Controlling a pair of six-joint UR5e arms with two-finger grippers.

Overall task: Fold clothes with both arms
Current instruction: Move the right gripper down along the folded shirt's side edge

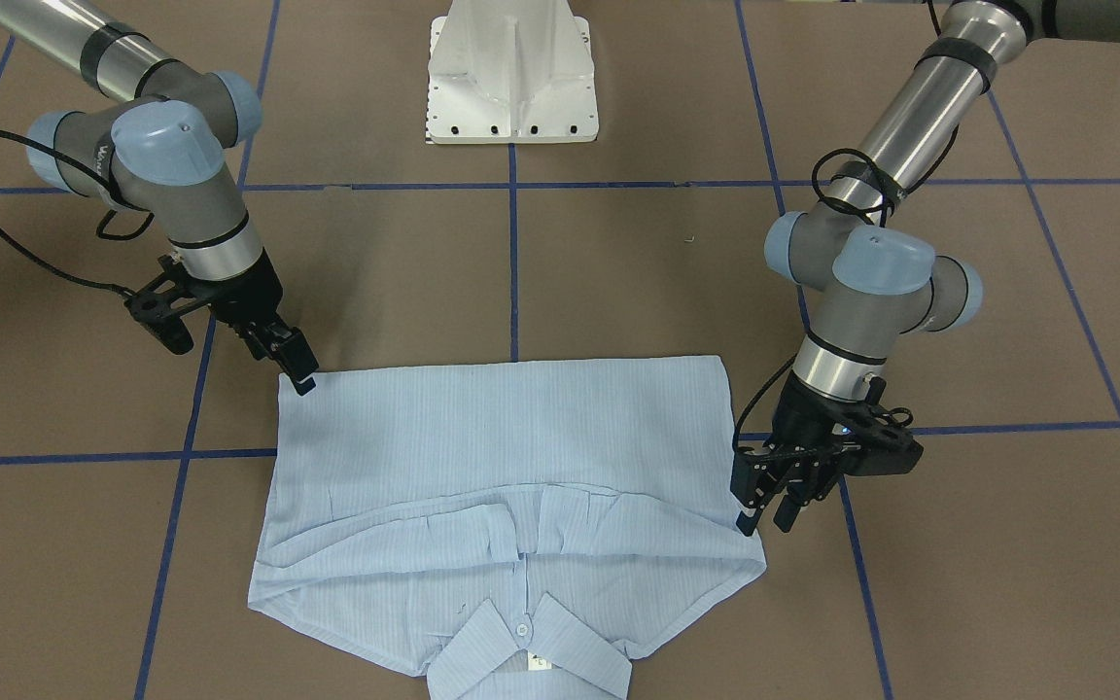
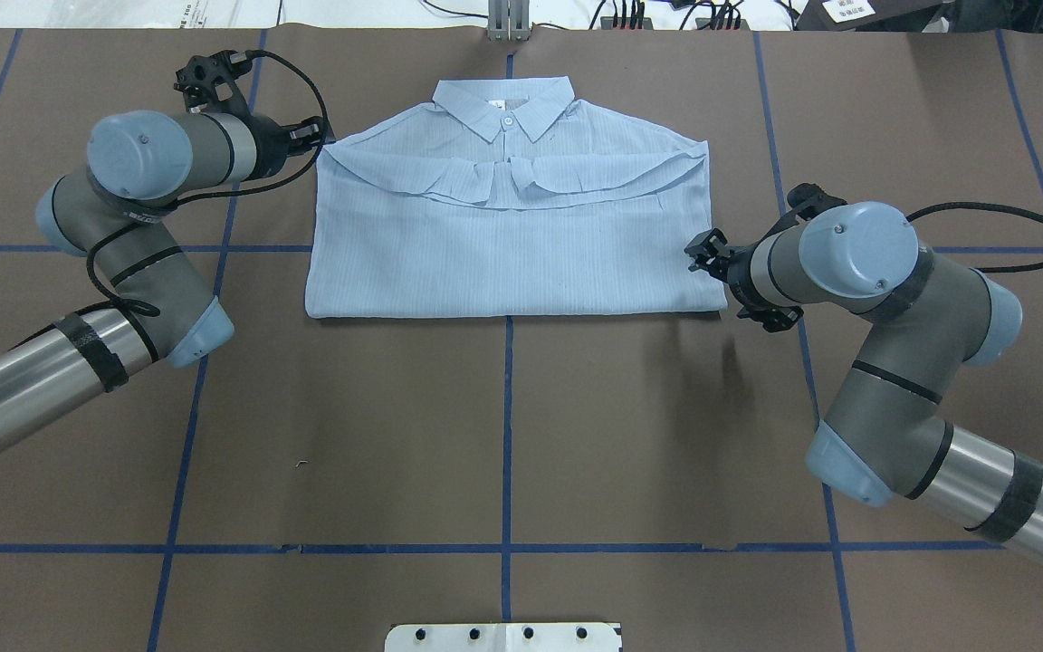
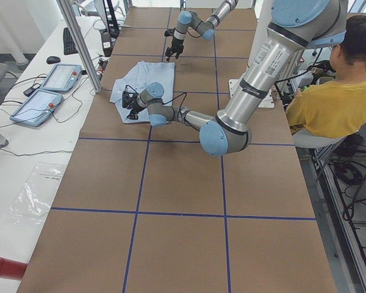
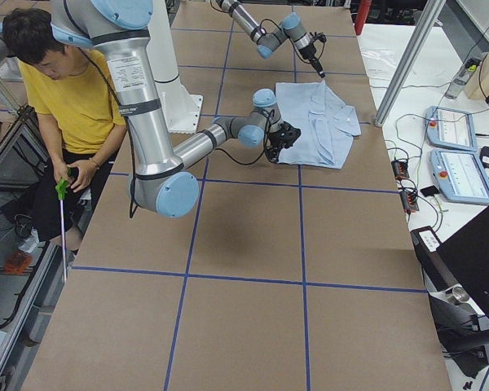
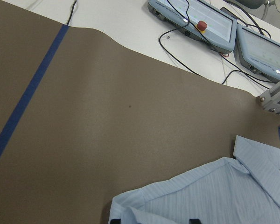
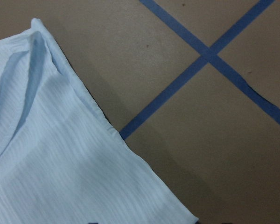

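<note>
The light blue striped shirt (image 2: 503, 244) lies flat on the brown table, collar (image 2: 503, 100) away from the robot, sleeves folded across the chest, a straight fold edge nearest the robot. My left gripper (image 1: 764, 510) hangs open just beside the shirt's shoulder corner (image 1: 752, 564). In the left wrist view that corner of the shirt (image 5: 200, 196) sits between the two fingertips at the bottom edge. My right gripper (image 1: 293, 365) is open, low at the shirt's near corner (image 1: 288, 384) on the other side. The right wrist view shows that shirt edge (image 6: 51, 154) over blue tape.
The white pedestal base (image 1: 511, 78) stands at the robot's side of the table. Blue tape lines (image 2: 508, 435) grid the table. Control pendants (image 5: 196, 18) and cables lie past the far edge. A seated person in yellow (image 3: 329, 97) is beside the base.
</note>
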